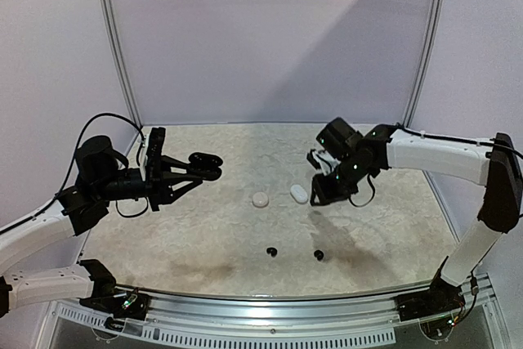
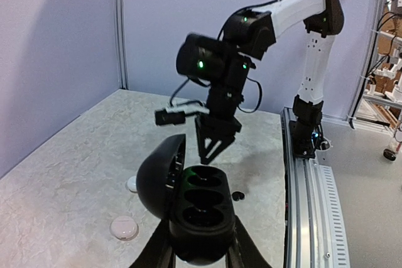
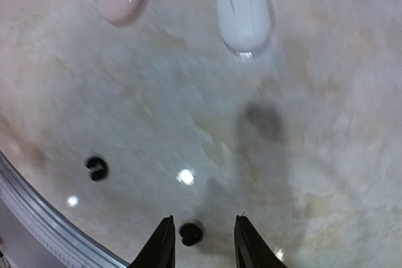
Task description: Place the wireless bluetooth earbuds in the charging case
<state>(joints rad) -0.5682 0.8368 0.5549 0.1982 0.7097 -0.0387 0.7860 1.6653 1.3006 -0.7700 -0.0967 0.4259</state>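
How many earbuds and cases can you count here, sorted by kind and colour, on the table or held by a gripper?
Black earbuds: 2
Pale closed cases: 2
Black open charging case: 1
Total: 5

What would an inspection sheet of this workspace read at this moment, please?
Surface: marbled table, with a dark smudge near the front edge.
Job's things: black case open, held in the air; two black earbuds loose near the front; two pale cases closed, mid-table; no white earbuds seen.
Clutter: nothing seen.
Grippers: left gripper shut on the black case; right gripper open, raised above one earbud.
Cables: black cable loops off the left arm; another cable runs along the right arm.
Surroundings: pale walls, metal posts, shelving beyond the right side.
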